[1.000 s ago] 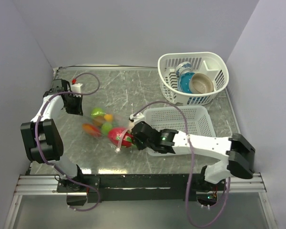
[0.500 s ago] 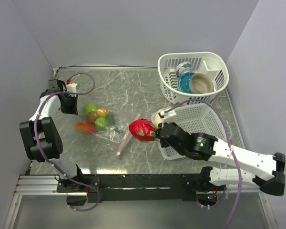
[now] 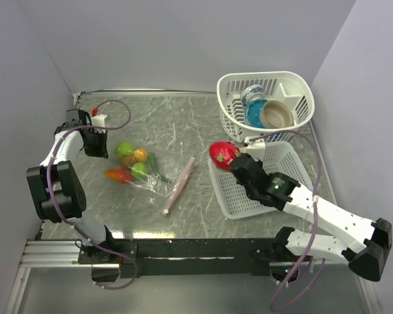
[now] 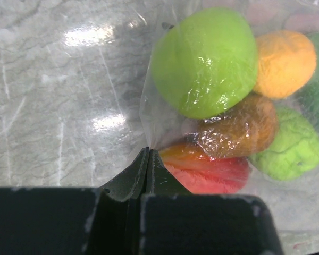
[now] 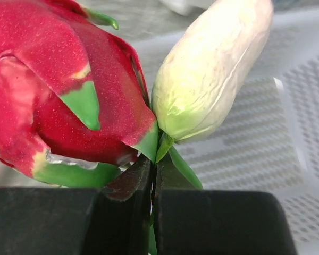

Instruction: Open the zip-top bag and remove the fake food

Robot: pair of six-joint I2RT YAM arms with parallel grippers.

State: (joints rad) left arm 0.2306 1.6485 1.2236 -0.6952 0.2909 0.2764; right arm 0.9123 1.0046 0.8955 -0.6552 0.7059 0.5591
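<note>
The left gripper (image 4: 147, 159) is pinched tight on the edge of the zip-top bag (image 3: 156, 184). The bag lies on the table (image 3: 183, 124) with green, orange and brown fake food (image 3: 132, 162) inside it. The right gripper (image 5: 155, 162) is clamped on the green leaves of a red piece (image 5: 58, 90) and a cream oblong (image 5: 212, 69), holding them above the left edge of the rectangular basket (image 3: 268, 180).

Blue-patterned cup (image 3: 251, 95) and tan bowl (image 3: 277, 114) in round basket (image 3: 265, 74) (white, slotted)
</note>
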